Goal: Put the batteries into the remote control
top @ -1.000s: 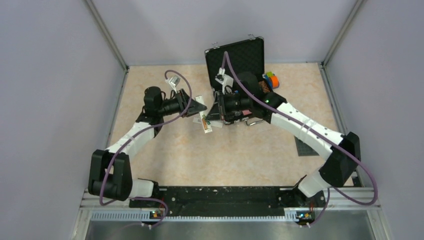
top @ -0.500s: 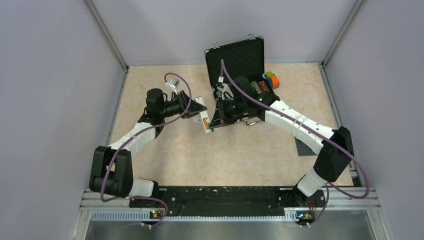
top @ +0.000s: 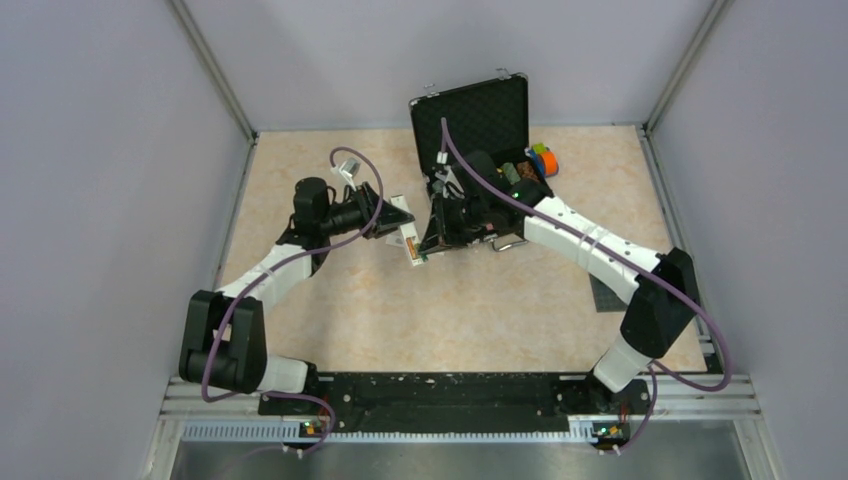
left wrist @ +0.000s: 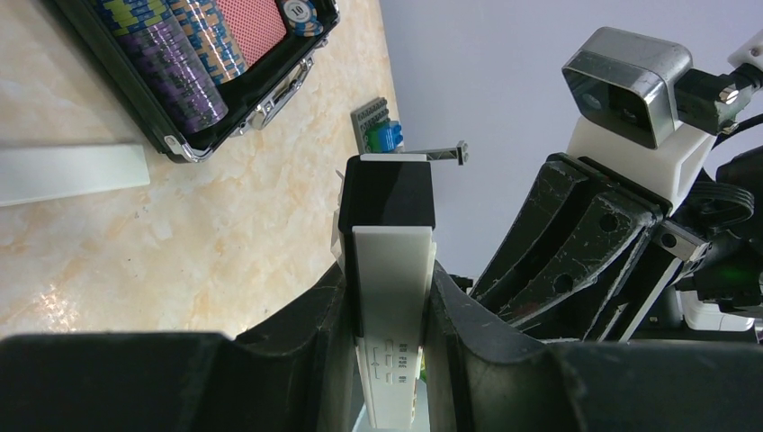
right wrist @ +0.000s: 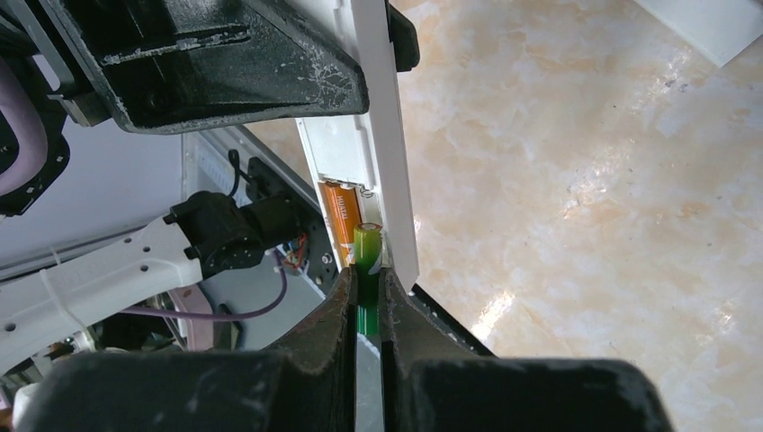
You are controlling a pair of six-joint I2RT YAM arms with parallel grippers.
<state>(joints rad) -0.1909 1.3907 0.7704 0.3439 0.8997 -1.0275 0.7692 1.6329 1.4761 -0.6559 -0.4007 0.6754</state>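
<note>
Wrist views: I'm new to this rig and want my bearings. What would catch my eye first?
Mid-table, off the surface, the left gripper clamps the white remote control, its battery bay open. The right gripper pinches a green battery at that bay, beside an orange battery already lying in it. Behind them, at the far edge, stands an open black case of poker chips.

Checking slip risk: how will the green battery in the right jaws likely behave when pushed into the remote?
The green battery looks rigid, so probably won't bend. Its smooth round body could slip or pivot between the jaws of the right gripper. Dropped, it would likely roll.
</note>
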